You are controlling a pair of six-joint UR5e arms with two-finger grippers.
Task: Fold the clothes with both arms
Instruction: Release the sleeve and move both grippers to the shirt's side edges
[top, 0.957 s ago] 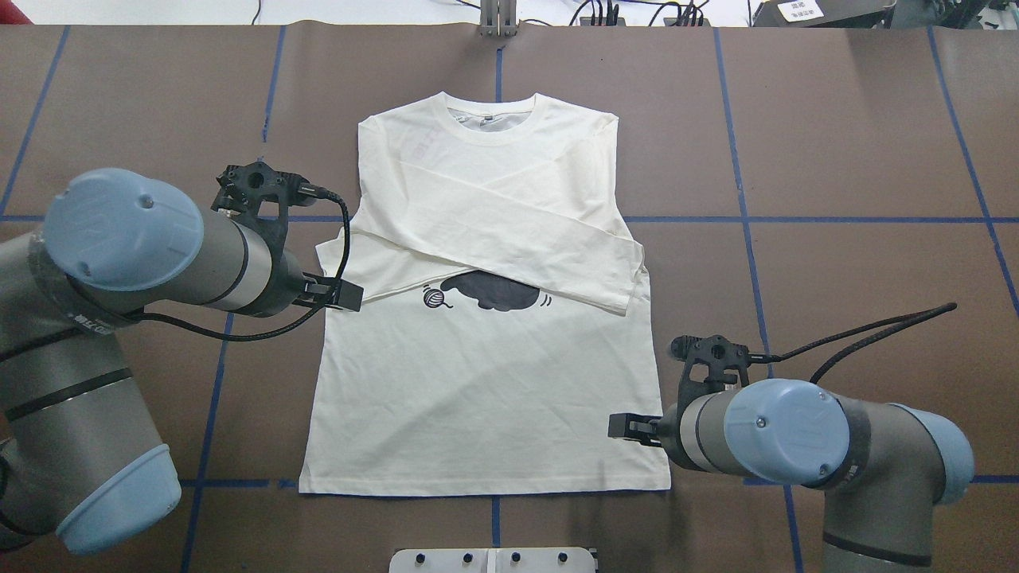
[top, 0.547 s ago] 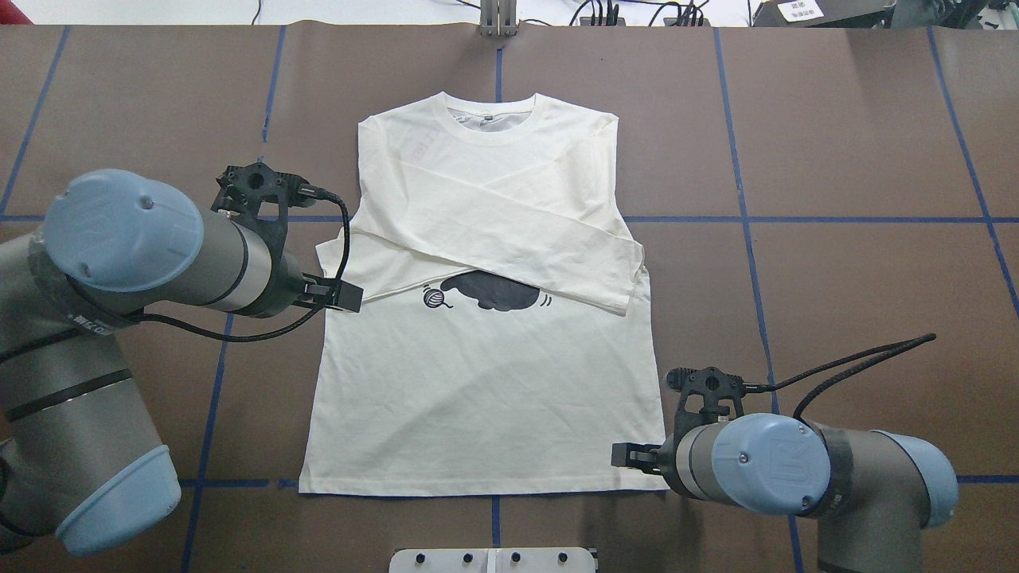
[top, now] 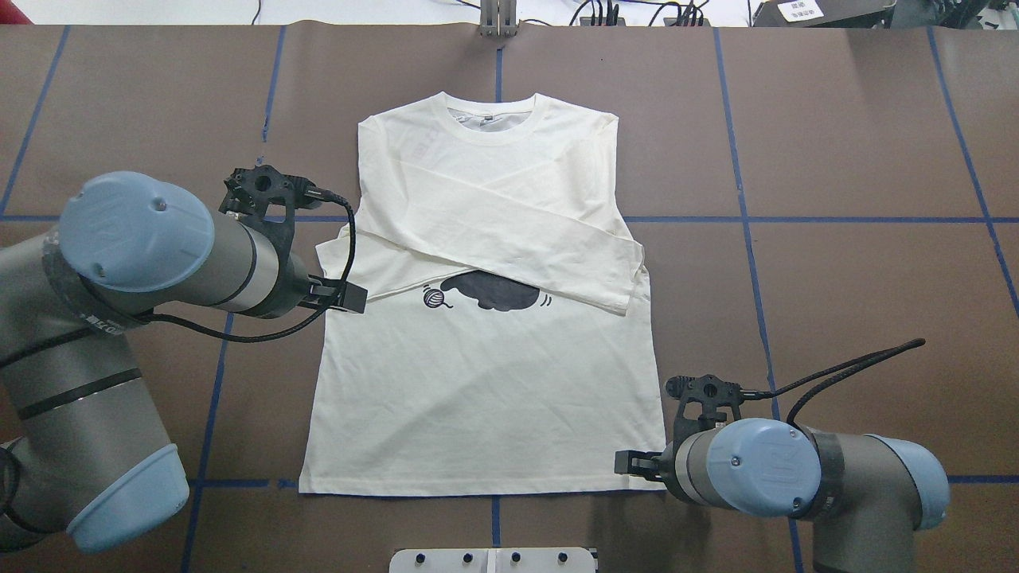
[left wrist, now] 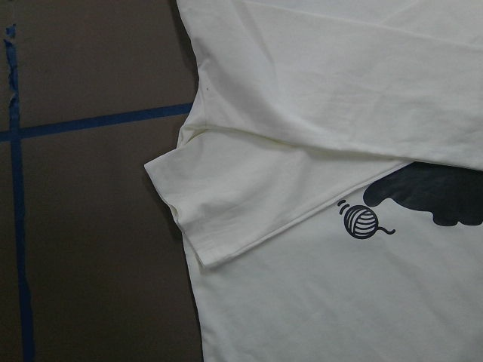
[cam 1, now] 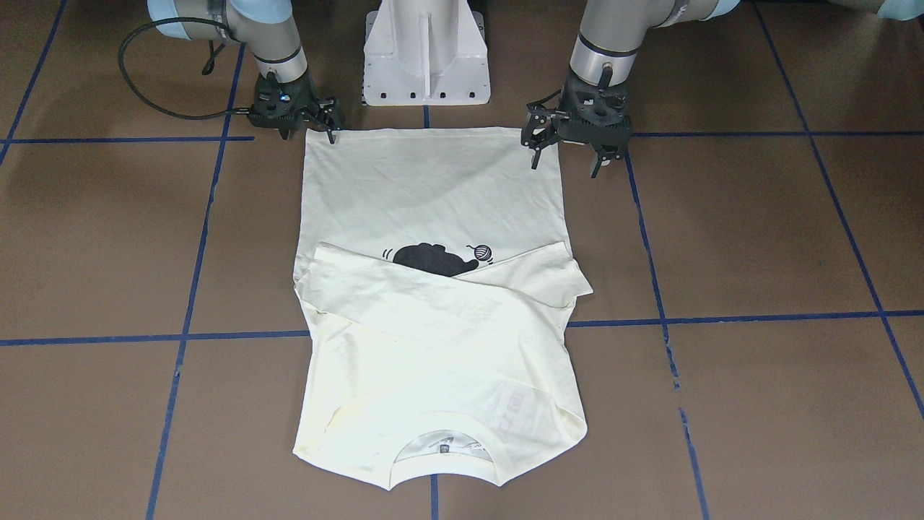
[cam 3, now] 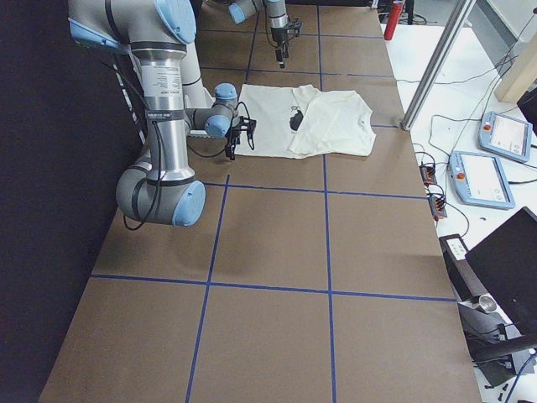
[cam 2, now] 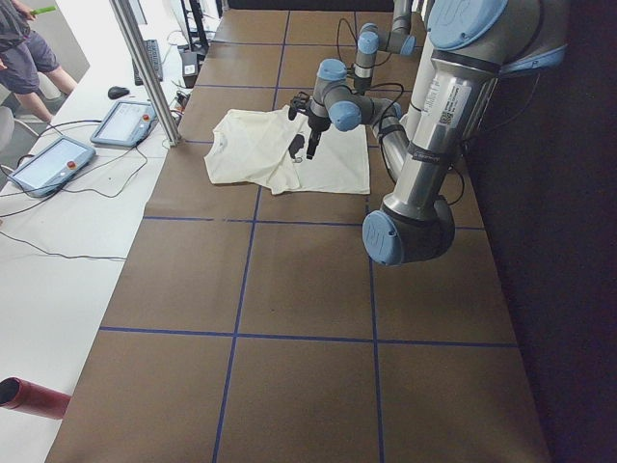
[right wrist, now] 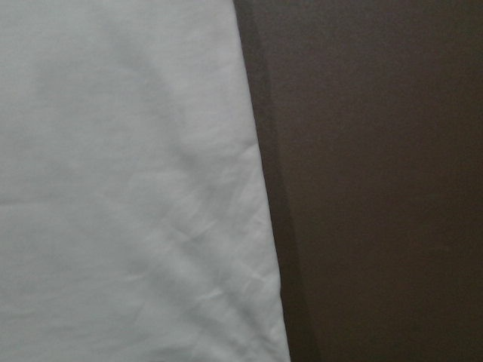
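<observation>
Item: brown table [cam 3: 268,319], taped in blue squares. On it we list one cream shirt [cam 3: 327,126], flat, a sleeve folded across, dark print [cam 3: 296,120] partly showing. The right arm [cam 3: 164,109], near and large, holds its right gripper [cam 3: 237,143] at the shirt's near corner. The left gripper [cam 3: 281,55] hangs fingers-down on the shirt's far side. Alongside we note a white bench [cam 3: 478,92], two screen pendants [cam 3: 482,178], a metal post [cam 3: 432,63].

Cream long-sleeved shirt [top: 486,398] flat on the brown table [top: 836,159], print side up.
Both sleeves are folded across the chest, half covering the black cat; the grey-silver left arm [top: 159,247] hangs above its left edge, the grey-silver right arm [top: 796,469] at its right hem corner.
</observation>
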